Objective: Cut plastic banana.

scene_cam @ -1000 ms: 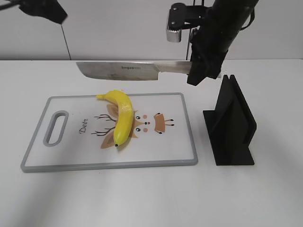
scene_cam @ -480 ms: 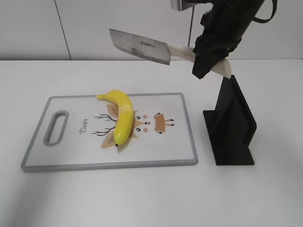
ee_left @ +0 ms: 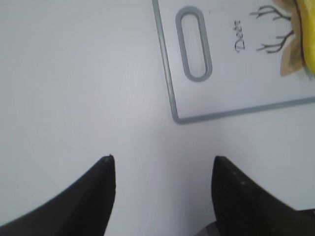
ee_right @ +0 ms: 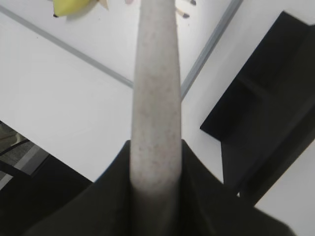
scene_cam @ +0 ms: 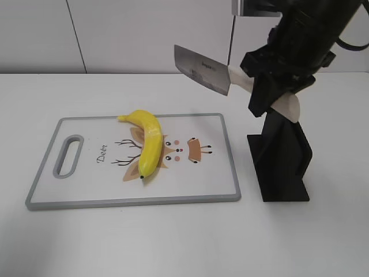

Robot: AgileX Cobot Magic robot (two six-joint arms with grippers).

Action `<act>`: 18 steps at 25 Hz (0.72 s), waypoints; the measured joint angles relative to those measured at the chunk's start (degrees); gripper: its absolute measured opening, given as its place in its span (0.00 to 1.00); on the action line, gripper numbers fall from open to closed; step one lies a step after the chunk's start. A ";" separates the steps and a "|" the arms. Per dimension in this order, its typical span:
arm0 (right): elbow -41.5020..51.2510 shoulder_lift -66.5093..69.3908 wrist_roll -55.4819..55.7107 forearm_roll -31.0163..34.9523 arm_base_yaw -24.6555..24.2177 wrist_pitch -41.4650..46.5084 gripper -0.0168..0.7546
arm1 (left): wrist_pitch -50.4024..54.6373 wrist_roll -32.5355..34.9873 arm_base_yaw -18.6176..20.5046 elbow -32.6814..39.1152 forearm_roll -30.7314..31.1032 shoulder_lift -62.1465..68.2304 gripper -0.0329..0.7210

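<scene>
The yellow plastic banana (scene_cam: 148, 143) lies whole on the white cutting board (scene_cam: 214, 179), over the deer drawing; its dark tip shows in the right wrist view (ee_right: 69, 7), and a yellow edge shows in the left wrist view (ee_left: 306, 34). My right gripper (scene_cam: 266, 95) is shut on the cream handle (ee_right: 155, 98) of a cleaver knife (scene_cam: 202, 69), held in the air right of the board, above the black knife stand (scene_cam: 282, 156). My left gripper (ee_left: 161, 167) is open and empty over bare table, left of the board; it is out of the exterior view.
The black stand (ee_right: 266, 98) stands on the table right of the board. The board has a grey rim and a handle slot (scene_cam: 68, 154) at its left end (ee_left: 194, 49). A white wall runs behind the table.
My right gripper has carried the knife to the right, from above the board's far edge to above the black stand, and tilted the blade. The left arm has left the exterior view.
</scene>
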 joint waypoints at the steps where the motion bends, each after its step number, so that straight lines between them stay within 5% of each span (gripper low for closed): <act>1: 2.10 -1.47 0.69 0.05 0.00 -0.54 0.24 | 0.08 0.00 0.00 2.40 0.00 -2.15 0.81; 18: 19.37 -20.34 9.06 0.32 0.00 -8.39 0.24 | -0.67 0.00 0.00 26.62 -0.24 -40.92 0.81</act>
